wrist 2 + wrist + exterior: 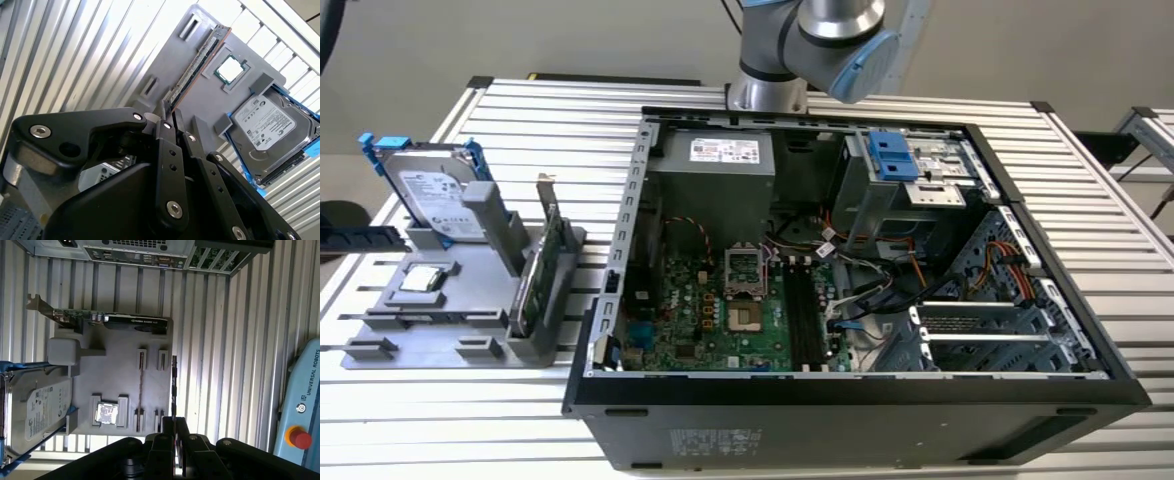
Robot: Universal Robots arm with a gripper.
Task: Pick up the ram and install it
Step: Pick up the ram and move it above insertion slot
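Note:
The ram (173,385) is a long thin stick seen edge-on, and it juts straight out from between my dark fingers. My gripper (173,427) is shut on its near end. In the second wrist view the ram (197,65) shows small chips along its side and reaches out from the gripper (169,112) over the grey holder tray (200,102). In the first wrist view it hangs over the tray's edge, well above the tray (115,370). The open computer case (854,400) lies on the table with the motherboard's dark memory slots (803,310) facing up.
The grey tray (400,340) at the exterior view's left holds a silver hard drive with blue rails (434,195), a green card with a metal bracket (547,260) and a small square chip (424,280). A blue pendant with a red button (300,405) lies on the slatted table.

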